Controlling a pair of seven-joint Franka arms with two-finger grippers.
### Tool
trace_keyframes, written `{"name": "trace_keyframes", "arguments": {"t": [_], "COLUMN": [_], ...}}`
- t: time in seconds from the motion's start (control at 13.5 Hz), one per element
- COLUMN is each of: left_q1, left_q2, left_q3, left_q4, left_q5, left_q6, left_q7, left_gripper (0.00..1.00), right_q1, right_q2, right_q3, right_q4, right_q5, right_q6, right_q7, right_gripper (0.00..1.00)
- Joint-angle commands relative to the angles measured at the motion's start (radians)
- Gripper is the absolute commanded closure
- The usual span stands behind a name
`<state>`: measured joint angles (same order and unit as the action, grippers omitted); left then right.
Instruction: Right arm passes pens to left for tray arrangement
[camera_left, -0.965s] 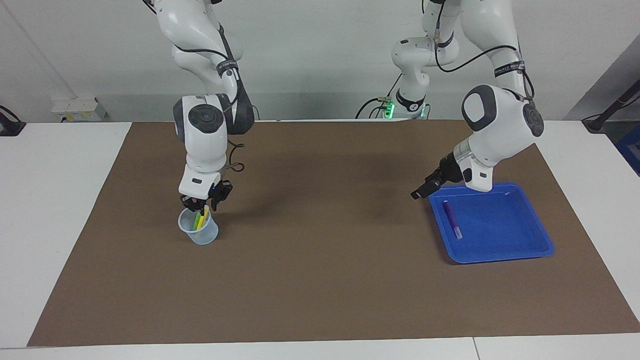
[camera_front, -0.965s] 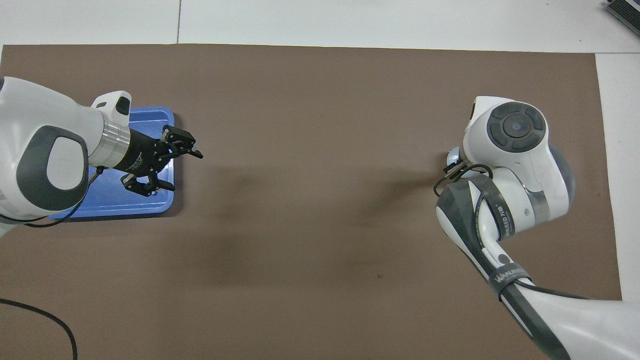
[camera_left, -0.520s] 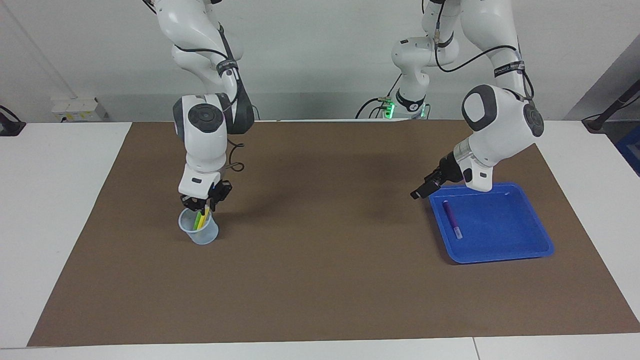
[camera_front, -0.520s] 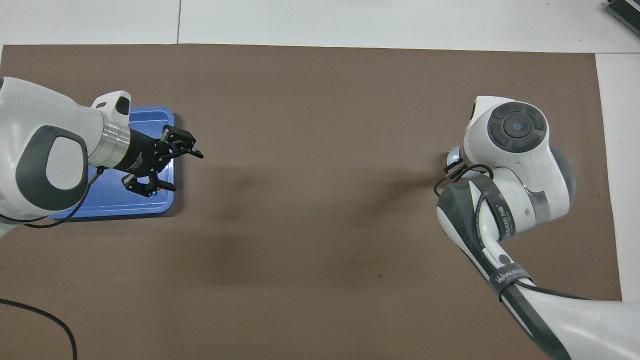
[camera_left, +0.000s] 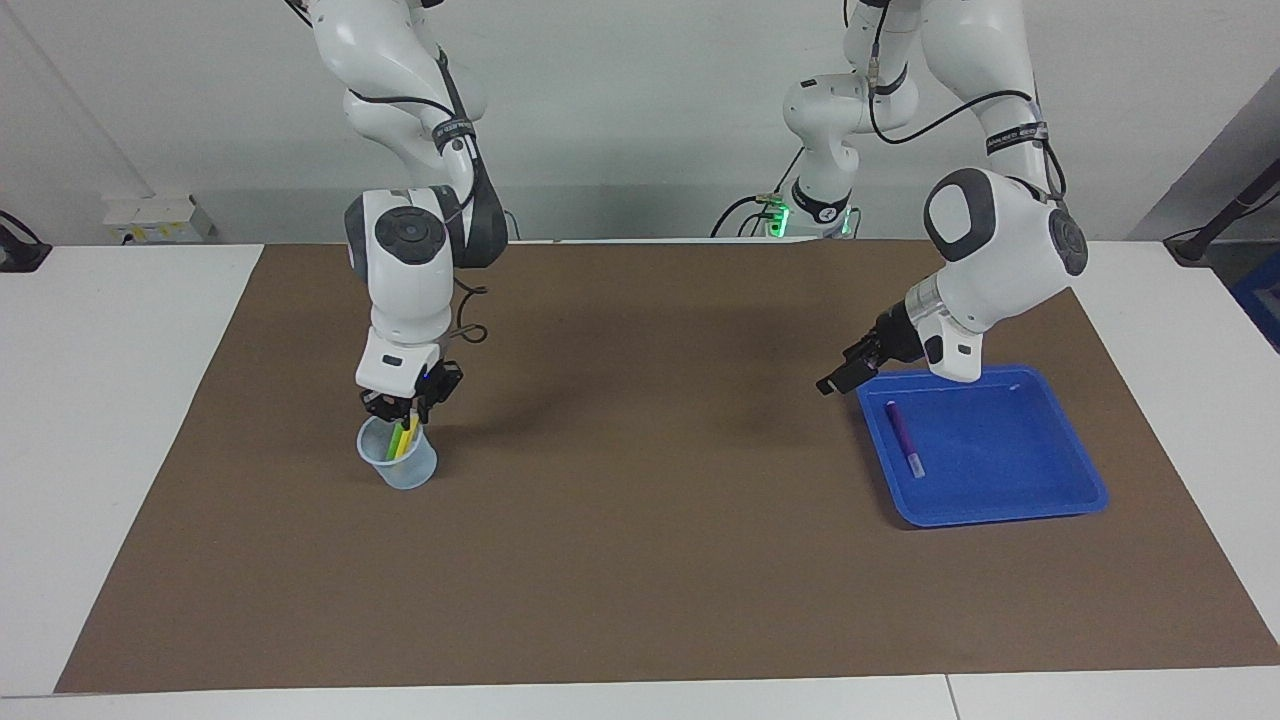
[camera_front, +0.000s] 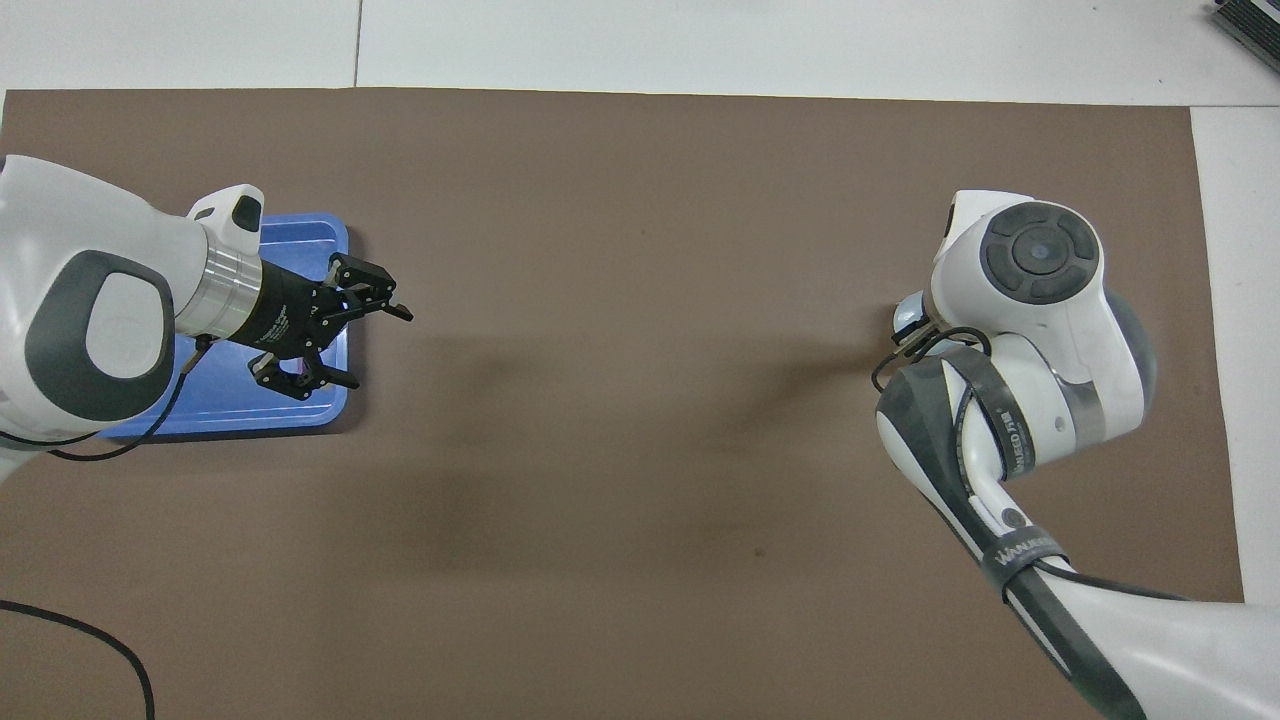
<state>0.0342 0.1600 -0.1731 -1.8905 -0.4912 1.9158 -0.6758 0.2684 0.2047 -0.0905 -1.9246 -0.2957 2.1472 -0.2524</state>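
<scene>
The right gripper (camera_left: 406, 408) sits over the cup (camera_left: 398, 456), closing around the top of the yellow pen (camera_left: 408, 433) beside the green pen (camera_left: 394, 440). The left gripper (camera_left: 838, 377) hovers spread wide at the tray (camera_left: 1040, 500) edge; the purple pen (camera_left: 904, 438) lies inside.

From overhead, the right hand (camera_left: 405, 407) and most of the cup (camera_front: 908, 315) beneath it are hidden by the arm's own wrist.

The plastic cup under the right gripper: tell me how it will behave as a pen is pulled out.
The plastic cup looks thin and light, so it may lift or tip. The yellow pen and green pen lean against its rim, likely dragging it sideways.
</scene>
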Motion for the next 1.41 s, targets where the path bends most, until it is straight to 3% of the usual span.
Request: {"name": "trace_keyframes", "arguments": {"t": [0.0, 0.3, 0.74, 1.04, 1.34], "left_q1": [-0.007, -0.014, 0.0, -0.01, -0.013], "left_q2": [-0.02, -0.023, -0.037, -0.043, -0.043], "left_q3": [0.009, 0.006, 0.007, 0.007, 0.006], "left_q4": [-0.002, -0.002, -0.004, -0.005, -0.005], "left_q5": [-0.02, -0.029, -0.201, -0.292, -0.38], "left_q6": [-0.026, -0.047, -0.113, -0.141, -0.141], "left_q7": [-0.027, -0.044, -0.159, -0.29, -0.396], "left_gripper": [0.01, 0.01, 0.01, 0.01, 0.01], "right_q1": [-0.038, -0.054, -0.066, -0.083, -0.092], "right_q2": [-0.013, -0.014, -0.053, -0.091, -0.096], "right_q3": [0.008, 0.008, 0.006, 0.005, 0.002], "right_q4": [0.009, 0.028, 0.131, 0.216, 0.378], "right_q5": [0.003, 0.012, 0.079, 0.18, 0.289], "right_q6": [-0.012, -0.035, -0.2, -0.326, -0.511], "right_q7": [-0.065, -0.087, -0.136, -0.156, -0.153], "right_gripper": [0.85, 0.91, 0.91, 0.91, 0.91]}}
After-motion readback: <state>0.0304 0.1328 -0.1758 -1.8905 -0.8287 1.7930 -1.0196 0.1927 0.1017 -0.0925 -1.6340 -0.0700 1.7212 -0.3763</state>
